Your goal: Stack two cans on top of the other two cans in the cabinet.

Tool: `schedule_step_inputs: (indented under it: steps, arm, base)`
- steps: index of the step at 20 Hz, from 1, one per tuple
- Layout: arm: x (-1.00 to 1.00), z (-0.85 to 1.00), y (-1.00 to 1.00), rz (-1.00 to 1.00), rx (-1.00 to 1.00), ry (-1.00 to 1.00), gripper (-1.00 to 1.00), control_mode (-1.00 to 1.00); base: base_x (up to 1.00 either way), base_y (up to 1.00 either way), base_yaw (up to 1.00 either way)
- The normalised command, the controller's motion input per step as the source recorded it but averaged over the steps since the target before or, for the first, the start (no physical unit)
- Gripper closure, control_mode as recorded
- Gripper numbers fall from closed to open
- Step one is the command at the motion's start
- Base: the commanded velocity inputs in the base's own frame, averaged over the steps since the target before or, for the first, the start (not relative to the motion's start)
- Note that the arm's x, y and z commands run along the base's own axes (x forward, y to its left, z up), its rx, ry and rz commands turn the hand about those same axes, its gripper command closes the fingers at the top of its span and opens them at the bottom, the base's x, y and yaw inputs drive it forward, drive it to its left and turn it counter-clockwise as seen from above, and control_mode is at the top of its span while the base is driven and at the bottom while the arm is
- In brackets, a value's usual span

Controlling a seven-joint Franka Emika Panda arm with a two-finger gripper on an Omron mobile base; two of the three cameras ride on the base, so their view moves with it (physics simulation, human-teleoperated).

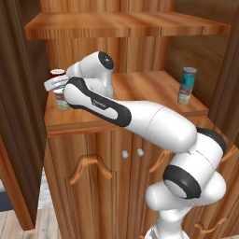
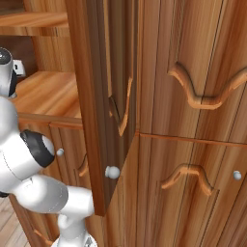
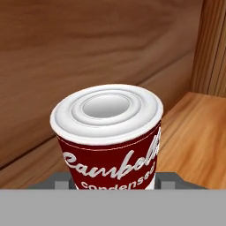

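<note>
red-and-white can clamped in claw, arm stretched left over cabinet shelf

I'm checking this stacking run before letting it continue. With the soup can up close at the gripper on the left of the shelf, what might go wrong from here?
1. The red-and-white can sits over the pale can near the shelf's left front edge; an off-centre release might tip both off.
2. The gripper's finger tips just show on both sides of the can in the hand view, so the grip can only partly be judged.
3. The teal can already stands stacked at the right; a wide arm swing might knock it.
</note>
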Motion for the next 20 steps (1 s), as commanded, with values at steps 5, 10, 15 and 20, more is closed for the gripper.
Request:
schedule_step_inputs:
  steps: [5, 10, 15, 20]
  arm:
    - [0.09, 0.0, -0.01, 0.0, -0.01, 0.0, 1.0, -1.0]
    - [0.03, 0.0, 0.0, 0.0, 0.0, 0.0, 1.0, -1.0]
    - [0.07, -0.06, 0.0, 0.0, 0.0, 0.0, 1.0, -1.0]
    - [0.1, -0.06, 0.0, 0.0, 0.0, 0.0, 1.0, -1.0]
  base:
    - [0.0, 0.0, 0.0]
    - [0.0, 0.0, 0.0]
    - [0.0, 0.0, 0.0]
    - [0.0, 0.0, 0.0]
